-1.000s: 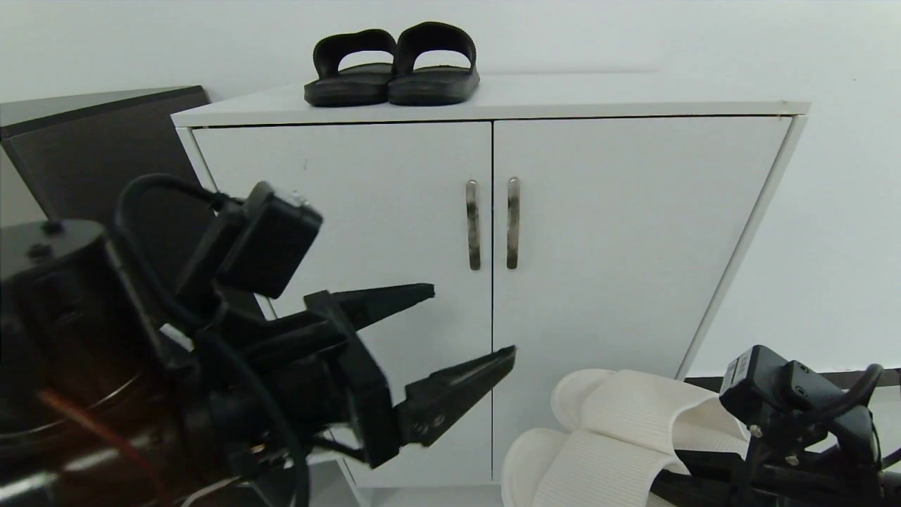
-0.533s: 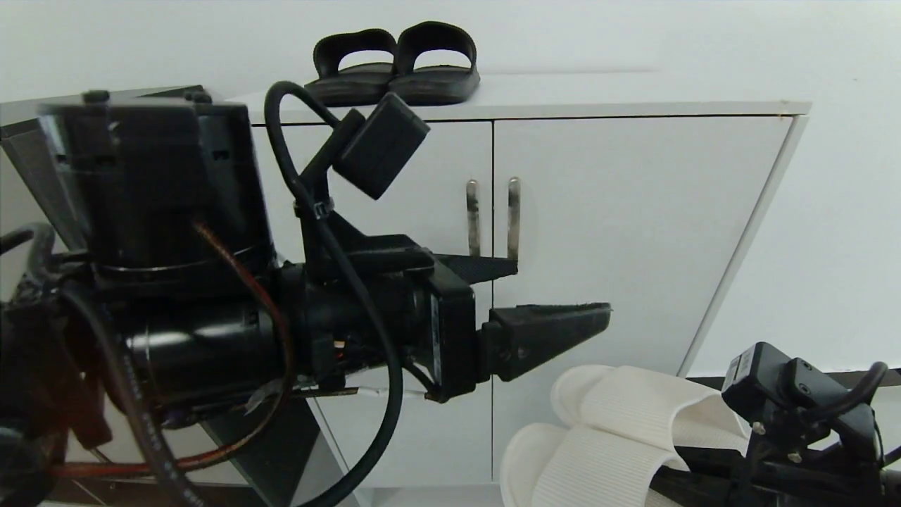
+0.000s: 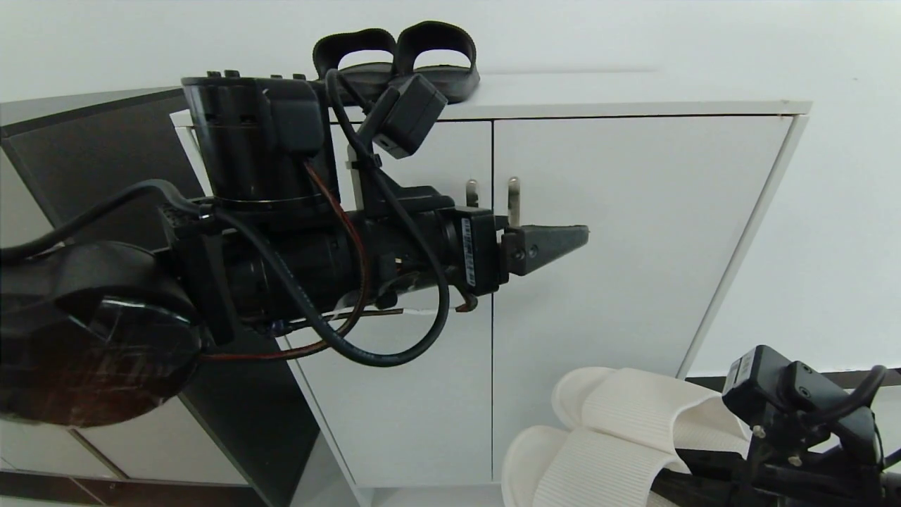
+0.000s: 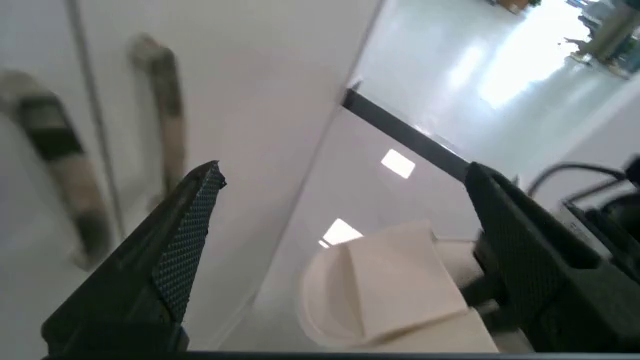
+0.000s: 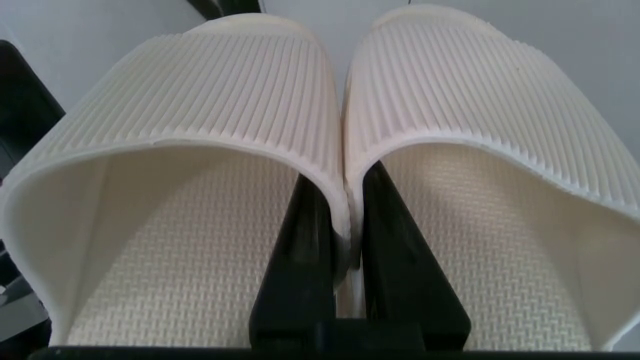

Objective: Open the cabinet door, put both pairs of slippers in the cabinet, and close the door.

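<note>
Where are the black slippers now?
In the head view, the black slippers sit side by side on top of the white cabinet, above its left door.

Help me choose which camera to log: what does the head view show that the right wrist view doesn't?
Head view adds: the black slippers on the shut cabinet, its handles, and the left gripper in front of them. Right wrist view adds: a close look at the right gripper's fingers pinching the two straps together at their inner edges. Shared: the white slippers and the right gripper.
</note>
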`<state>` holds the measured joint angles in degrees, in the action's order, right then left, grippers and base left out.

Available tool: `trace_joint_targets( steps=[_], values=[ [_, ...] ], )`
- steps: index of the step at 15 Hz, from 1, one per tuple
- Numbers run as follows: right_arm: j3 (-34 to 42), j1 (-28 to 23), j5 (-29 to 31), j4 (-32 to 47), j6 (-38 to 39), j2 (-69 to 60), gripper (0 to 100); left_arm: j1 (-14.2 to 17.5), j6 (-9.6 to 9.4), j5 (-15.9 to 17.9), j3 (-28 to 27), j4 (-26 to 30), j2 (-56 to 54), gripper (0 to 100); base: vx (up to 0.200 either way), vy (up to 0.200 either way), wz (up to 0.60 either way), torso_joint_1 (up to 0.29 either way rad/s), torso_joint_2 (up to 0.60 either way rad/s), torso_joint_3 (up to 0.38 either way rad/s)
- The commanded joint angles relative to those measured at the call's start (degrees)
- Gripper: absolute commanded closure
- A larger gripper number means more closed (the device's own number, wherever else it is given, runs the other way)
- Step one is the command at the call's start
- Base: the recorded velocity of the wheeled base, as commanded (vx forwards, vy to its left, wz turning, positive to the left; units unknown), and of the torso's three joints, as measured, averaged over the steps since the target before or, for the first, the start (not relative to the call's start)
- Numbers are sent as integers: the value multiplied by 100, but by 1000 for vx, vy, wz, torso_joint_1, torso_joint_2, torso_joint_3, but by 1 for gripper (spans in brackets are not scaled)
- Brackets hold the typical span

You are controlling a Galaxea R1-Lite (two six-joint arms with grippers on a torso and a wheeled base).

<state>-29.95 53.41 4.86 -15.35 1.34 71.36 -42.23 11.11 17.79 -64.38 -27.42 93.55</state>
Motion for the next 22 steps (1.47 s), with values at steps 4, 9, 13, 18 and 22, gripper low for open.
trace_joint_targets(
  steps=[4,9,13,18,22],
  values=[
    [16,3,-3,-12,-64,9,100,101,-12,-451,-242,26,278,0,0,0,0,0,0,0],
    [51,3,-3,-3,-64,36,100,224,-12,-513,-418,26,559,0,0,0,0,0,0,0],
    [42,3,-3,-12,-64,27,100,224,-3,-513,-664,26,858,0,0,0,0,0,0,0],
    [130,3,-302,-3,-64,-79,100,215,-3,-504,-681,8,849,100,0,0,0,0,0,0],
    [332,3,-1128,23,-64,-430,100,-101,-3,-531,-172,8,348,100,0,0,0,0,0,0]
  ],
)
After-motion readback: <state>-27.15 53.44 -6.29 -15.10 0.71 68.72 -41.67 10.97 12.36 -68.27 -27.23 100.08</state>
